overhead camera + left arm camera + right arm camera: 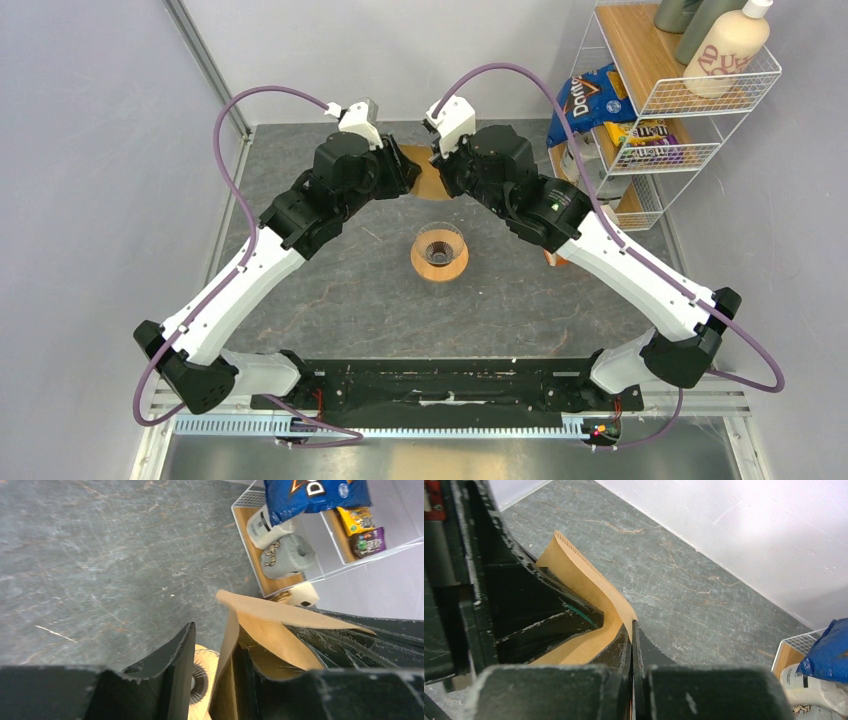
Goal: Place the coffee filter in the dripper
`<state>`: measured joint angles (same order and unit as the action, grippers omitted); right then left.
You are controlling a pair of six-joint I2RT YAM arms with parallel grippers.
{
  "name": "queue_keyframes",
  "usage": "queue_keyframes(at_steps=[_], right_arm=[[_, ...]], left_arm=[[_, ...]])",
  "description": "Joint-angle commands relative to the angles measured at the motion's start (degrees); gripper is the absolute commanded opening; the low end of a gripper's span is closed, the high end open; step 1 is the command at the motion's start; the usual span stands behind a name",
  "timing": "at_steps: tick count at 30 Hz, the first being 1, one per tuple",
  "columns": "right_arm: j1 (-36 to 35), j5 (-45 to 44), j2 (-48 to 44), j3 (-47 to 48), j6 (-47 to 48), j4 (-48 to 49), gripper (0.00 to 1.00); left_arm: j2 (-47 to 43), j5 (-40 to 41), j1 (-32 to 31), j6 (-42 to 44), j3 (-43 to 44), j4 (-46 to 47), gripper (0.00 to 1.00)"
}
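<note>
Right gripper [632, 630]: we read the jaws as pressed together, pinching one edge of the coffee filter [584, 580].
Left gripper [214, 645]: we read the jaws as spread. One layer of the paper runs up through the gap and lies against one finger. The other finger [172, 670] stands apart from the paper.
Coffee filter: tan-brown paper held off the table between the two grippers at the far middle of the work area. The right wrist view shows its crimped seam along the upper edge. The left wrist view shows the layers parted.
Dripper [439, 252]: it stands upright on its wooden collar, closer to the arm bases than the grippers and apart from the filter. Its dark ribbed inside faces up. In the left wrist view we see part of it through the open jaw gap.
Table [330, 290]: grey stone-pattern surface.
Wire rack [715, 95]: white, at the far right of the table. It carries a blue chip bag [592, 100], a candy bag [645, 135] and a cream bottle [735, 45].
</note>
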<state>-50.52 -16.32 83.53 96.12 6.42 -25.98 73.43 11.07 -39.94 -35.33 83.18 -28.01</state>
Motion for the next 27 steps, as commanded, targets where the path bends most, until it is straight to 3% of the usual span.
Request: queue_keyframes(at_steps=[1,7,11,17,21,27], right_arm=[[-0.88,3.00,-1.89,1.08,3.81,-0.47,0.00],[-1.38,3.58,-1.62,1.31,5.10,-2.31,0.00],[-1.75,4.10,-1.41,1.59,5.83,-2.68,0.00],[-1.97,-0.97,-1.00,2.22,4.46,-0.01,0.00],[-1.96,-5.17,-0.59,2.61,1.55,1.22,0.00],[-1.94,-5.47,-0.47,2.72,0.35,1.10,0.00]], left_arm=[[-0.62,1.90,1.15,8.71,4.92,-3.31,0.42],[-1.69,-5.54,1.94,13.51,4.56,-3.65,0.50],[-1.54,-8.31,2.58,14.48,5.00,-2.66,0.51],[0.10,-8.65,2.74,12.13,5.58,-3.98,0.34],[0.23,-7.65,2.76,11.42,4.72,-3.64,0.18],[-0.01,-9.20,2.77,12.22,3.83,-2.38,0.02]])
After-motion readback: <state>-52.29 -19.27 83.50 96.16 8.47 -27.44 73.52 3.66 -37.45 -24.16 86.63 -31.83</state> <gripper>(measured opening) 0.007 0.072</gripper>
